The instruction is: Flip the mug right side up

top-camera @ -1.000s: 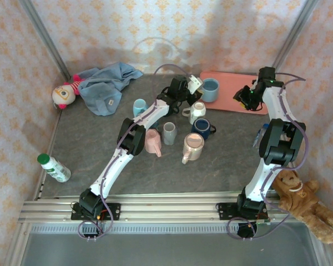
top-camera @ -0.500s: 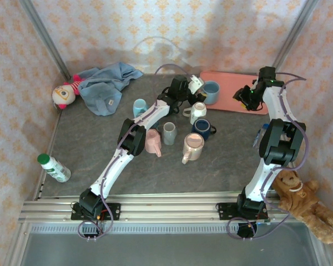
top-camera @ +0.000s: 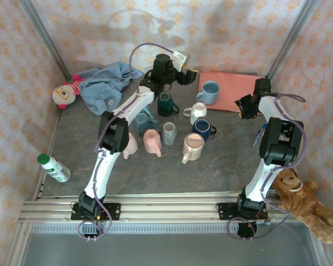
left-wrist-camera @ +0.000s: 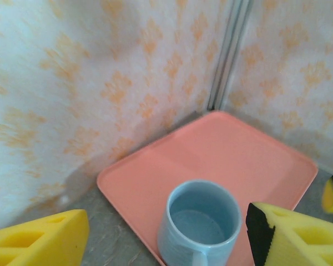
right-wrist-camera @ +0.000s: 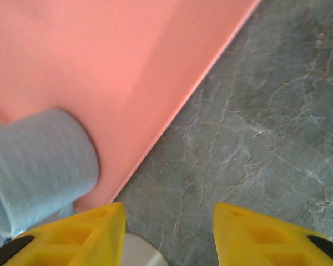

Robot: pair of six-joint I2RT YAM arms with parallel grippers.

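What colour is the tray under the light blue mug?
Salmon pink; the tray shows best in the left wrist view.

two slim arms of like build: left arm (top-camera: 101,166) and right arm (top-camera: 262,172). white shells on the long links, bulky black housings at the joints. squat black bases (top-camera: 91,206) at the foot of each. thin greyish-purple cables (top-camera: 134,55) looping free beside the links. on the left gripper (left-wrist-camera: 166,244), blocky yellow left fingers (left-wrist-camera: 39,241) with moulded hollows, one inner face black. on the right gripper (right-wrist-camera: 166,238), the same yellow right fingers (right-wrist-camera: 72,235), hollowed too, black at the outer corners.
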